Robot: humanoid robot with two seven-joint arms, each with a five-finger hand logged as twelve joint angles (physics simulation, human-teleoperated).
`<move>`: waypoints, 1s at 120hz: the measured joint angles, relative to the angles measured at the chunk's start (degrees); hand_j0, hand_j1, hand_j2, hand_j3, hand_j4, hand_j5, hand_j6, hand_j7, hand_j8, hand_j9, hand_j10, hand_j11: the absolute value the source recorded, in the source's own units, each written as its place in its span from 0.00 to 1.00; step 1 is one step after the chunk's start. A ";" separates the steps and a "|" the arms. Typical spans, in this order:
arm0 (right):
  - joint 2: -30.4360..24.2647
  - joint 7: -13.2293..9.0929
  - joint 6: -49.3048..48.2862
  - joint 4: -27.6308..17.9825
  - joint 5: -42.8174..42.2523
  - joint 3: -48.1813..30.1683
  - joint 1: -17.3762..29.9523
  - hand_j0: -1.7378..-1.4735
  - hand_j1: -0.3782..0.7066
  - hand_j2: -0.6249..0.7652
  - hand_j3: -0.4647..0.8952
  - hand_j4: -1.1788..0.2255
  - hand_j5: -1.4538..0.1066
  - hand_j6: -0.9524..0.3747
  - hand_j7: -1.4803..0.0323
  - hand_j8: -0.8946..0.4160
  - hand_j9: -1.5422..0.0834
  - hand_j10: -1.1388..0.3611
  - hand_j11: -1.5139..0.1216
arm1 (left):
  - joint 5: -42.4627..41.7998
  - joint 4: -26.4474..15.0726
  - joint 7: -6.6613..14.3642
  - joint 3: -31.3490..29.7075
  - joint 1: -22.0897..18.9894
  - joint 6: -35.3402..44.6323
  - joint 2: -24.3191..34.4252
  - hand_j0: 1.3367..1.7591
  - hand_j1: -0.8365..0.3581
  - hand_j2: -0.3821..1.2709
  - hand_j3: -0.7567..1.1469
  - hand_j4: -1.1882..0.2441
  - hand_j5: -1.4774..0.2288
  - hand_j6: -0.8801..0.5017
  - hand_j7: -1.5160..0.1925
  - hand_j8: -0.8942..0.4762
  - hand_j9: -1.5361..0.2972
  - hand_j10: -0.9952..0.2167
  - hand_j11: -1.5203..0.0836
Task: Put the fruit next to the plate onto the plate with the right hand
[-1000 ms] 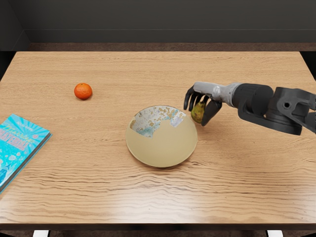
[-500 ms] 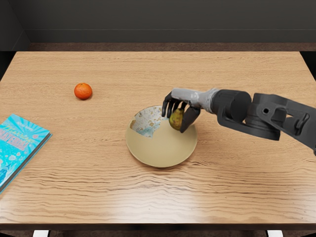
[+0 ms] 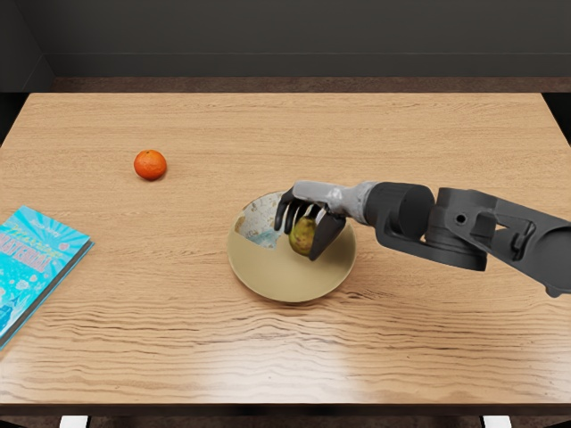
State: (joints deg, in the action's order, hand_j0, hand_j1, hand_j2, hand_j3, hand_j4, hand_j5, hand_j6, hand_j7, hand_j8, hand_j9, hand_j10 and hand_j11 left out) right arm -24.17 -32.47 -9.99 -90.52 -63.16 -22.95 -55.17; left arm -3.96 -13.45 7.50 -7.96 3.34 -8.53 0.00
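1. Wooden tabletop (image 3: 428,339) carries everything.
2. Small yellow-green fruit (image 3: 303,237) is clamped in the dark right hand (image 3: 308,214), fingers curled around it.
3. Round beige plate (image 3: 277,272) lies beneath the hand.
4. Well left of the hand: round orange fruit (image 3: 150,164), teal book (image 3: 31,259).

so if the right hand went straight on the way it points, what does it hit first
Probably the plate's left rim if it's low enough; height is unclear. The right hand, holding the fruit, points picture-left across it. Beyond is bare table, then the book.
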 joint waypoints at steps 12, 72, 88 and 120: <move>-0.08 -0.03 0.41 0.10 -0.01 -0.18 0.19 0.30 0.37 0.52 0.34 0.58 0.62 0.45 0.66 0.46 0.66 0.54 0.63 | 0.00 0.00 0.00 0.02 0.00 0.00 0.00 0.76 0.99 0.23 0.40 0.83 0.87 0.64 0.89 0.65 0.84 0.82 0.95; -13.79 0.74 -20.36 2.09 30.85 -27.95 12.87 0.30 0.08 0.45 0.34 0.80 0.89 0.68 0.94 0.65 0.91 0.73 0.89 | -0.01 0.00 -0.01 -0.14 -2.94 0.00 0.00 0.76 0.99 0.23 0.40 0.83 0.87 0.64 0.89 0.65 0.84 0.82 0.95; -14.49 0.81 -23.73 6.50 41.74 -35.45 21.19 0.30 0.06 0.45 0.34 0.81 0.90 0.69 0.95 0.66 0.92 0.74 0.90 | 0.00 0.00 0.02 -0.07 -3.17 0.00 0.00 0.76 0.99 0.23 0.40 0.83 0.87 0.64 0.89 0.65 0.84 0.82 0.95; -16.18 0.40 -24.92 8.80 51.64 -47.92 33.75 0.30 0.05 0.45 0.34 0.82 0.91 0.70 0.96 0.66 0.93 0.74 0.91 | 0.03 0.02 0.03 -0.03 -3.08 0.00 0.00 0.76 0.99 0.23 0.40 0.83 0.87 0.64 0.89 0.65 0.84 0.82 0.95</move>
State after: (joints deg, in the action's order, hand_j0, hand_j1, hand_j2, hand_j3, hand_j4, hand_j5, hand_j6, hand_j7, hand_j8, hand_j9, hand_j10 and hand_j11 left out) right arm -40.35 -32.08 -34.91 -81.72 -11.53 -70.87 -21.42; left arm -3.93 -13.43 7.53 -7.99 0.26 -8.53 0.00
